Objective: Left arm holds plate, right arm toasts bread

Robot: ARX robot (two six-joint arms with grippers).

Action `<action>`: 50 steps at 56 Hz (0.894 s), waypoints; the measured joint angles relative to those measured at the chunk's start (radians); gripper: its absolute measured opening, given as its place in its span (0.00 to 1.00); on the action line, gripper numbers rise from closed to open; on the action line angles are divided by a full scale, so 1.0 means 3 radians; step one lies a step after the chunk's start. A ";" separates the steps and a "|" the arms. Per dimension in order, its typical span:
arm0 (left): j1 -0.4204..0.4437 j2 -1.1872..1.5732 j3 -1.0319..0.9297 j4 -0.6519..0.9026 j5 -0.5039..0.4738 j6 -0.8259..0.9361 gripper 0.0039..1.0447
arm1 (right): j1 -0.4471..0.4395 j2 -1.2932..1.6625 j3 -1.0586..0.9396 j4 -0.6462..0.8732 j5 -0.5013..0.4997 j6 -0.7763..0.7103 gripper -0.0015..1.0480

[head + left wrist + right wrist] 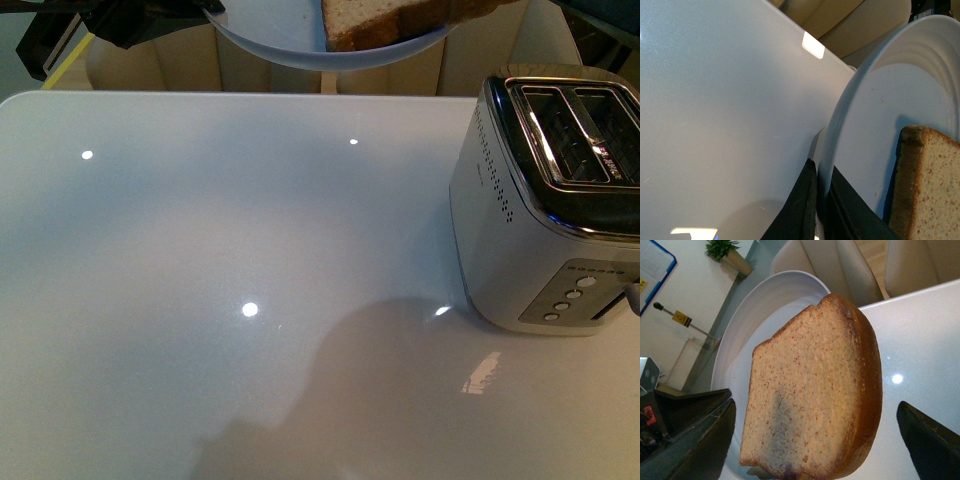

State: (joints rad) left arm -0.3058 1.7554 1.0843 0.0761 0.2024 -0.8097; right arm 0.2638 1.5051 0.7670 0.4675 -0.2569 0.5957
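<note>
The pale blue-white plate hangs above the table's far edge, with the brown bread slice lying on it. In the left wrist view my left gripper is shut on the plate rim, one black finger on each face, and the bread crust shows beside it. In the right wrist view my right gripper is open. Its dark fingers stand wide on either side of the bread without touching it. The bread's rounded end overhangs the plate rim.
A silver two-slot toaster stands on the glossy white table at the right, slots up and buttons on its near face. Beige chairs line the table's far edge. Part of the left arm shows at the top left.
</note>
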 joint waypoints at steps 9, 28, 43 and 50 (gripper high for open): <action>0.0000 0.0000 0.0000 0.0000 0.0000 0.0000 0.03 | 0.0000 0.0000 0.0001 0.0000 -0.0029 0.0127 0.37; 0.0000 0.0000 0.0000 0.0000 0.0003 -0.0003 0.03 | -0.0080 -0.0271 0.0001 -0.0069 -0.0092 0.0217 0.03; 0.0000 0.0000 0.0000 0.0000 0.0003 -0.0004 0.03 | -0.0340 -0.0830 0.0067 -0.0280 0.0285 -0.0109 0.03; 0.0000 0.0000 0.0000 0.0000 0.0003 -0.0004 0.03 | -0.0482 -0.1057 0.0120 -0.0337 0.0628 -0.0454 0.03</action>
State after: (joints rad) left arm -0.3058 1.7554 1.0843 0.0761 0.2031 -0.8108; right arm 0.1192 1.1881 0.8028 0.3664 -0.0685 0.4595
